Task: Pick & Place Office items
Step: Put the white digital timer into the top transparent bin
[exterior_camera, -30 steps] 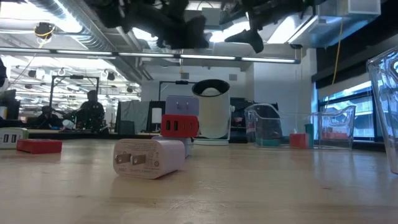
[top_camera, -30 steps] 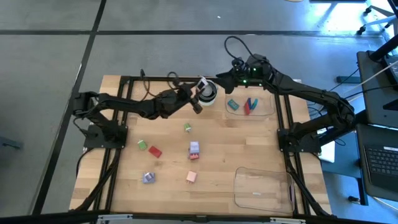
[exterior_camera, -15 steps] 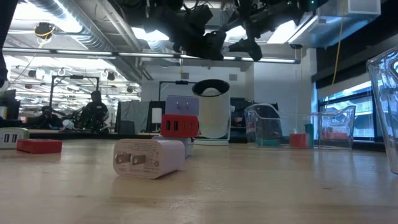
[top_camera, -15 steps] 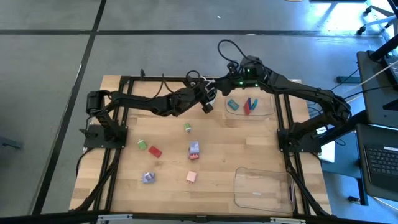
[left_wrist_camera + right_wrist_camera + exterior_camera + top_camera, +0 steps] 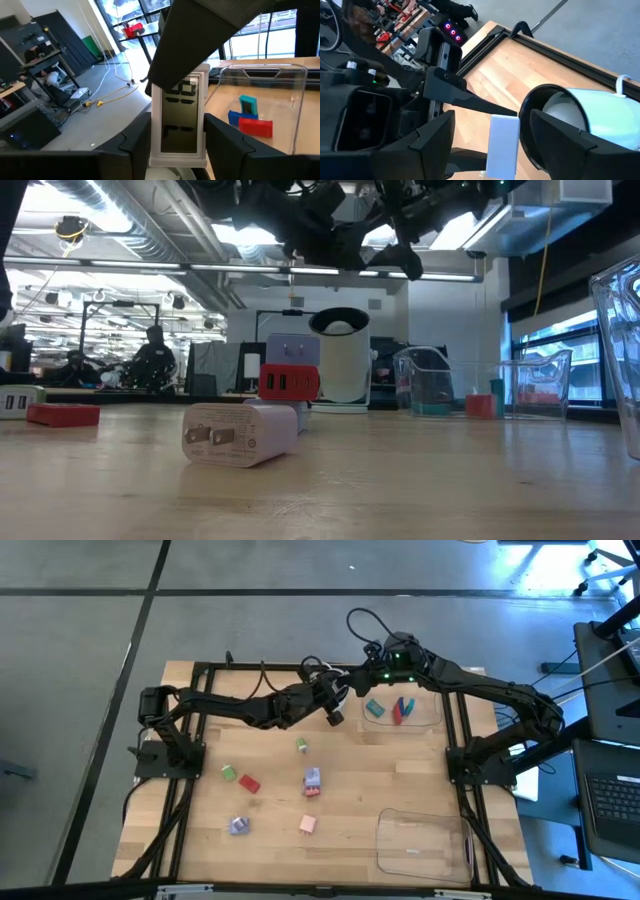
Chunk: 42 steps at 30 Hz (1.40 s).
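High view: the left jaws and right jaws meet nose to nose above the far side of the desk [image 5: 400,775]. The clear tray [image 5: 428,718], holding teal, blue and red pieces, lies just to the right of them, and the loose pieces [image 5: 312,780] lie well short of them. Low view: both arms hang high over the desk, clear of the round white-and-black object [image 5: 340,355] beneath. Left wrist view: the left jaws are clamped on a white piece [image 5: 179,125], held upright so that its free end is presented. Right wrist view: the right jaws are spread, straddling that piece [image 5: 502,142] without contact. I judge this to be a handover, since the tray is on the right arm's side.
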Motion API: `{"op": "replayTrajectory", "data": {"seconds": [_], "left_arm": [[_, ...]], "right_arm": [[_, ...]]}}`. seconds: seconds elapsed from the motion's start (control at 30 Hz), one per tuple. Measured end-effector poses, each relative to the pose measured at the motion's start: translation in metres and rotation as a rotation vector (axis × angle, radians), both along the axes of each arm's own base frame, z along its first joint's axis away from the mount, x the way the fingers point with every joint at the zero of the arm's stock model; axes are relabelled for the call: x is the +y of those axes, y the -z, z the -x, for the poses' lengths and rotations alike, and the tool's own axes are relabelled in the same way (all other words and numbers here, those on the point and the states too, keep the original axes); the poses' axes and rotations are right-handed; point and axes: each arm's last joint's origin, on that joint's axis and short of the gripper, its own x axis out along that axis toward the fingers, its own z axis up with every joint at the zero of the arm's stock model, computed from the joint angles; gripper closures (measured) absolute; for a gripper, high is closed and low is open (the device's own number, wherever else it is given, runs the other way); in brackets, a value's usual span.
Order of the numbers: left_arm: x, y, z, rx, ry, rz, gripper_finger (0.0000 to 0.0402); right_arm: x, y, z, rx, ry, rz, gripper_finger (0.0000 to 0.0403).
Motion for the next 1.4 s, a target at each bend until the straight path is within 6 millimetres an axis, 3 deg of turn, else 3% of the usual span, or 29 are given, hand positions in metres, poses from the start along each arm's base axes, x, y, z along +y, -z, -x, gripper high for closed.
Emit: {"op": "replayTrajectory", "data": {"seconds": [0.2,0.63,1.1,1.4], "left_arm": [[0.000,0.000,0.000,-0.001,-0.005,-0.001,0.0246],[0.000,-0.001,0.000,-0.005,-0.014,-0.008,0.0244],[-0.004,-0.002,-0.001,-0.028,0.012,0.004,0.0205],[-0.003,-0.001,0.000,-0.066,-0.060,0.045,0.0172]], "right_arm": [[0.000,0.000,0.000,0.002,0.001,0.000,0.0176],[0.000,0.003,0.002,0.033,0.006,-0.006,0.0334],[0.001,0.003,0.002,0.040,-0.013,-0.003,0.0331],[-0.018,-0.003,0.018,0.031,0.036,0.015,0.0329]]}}
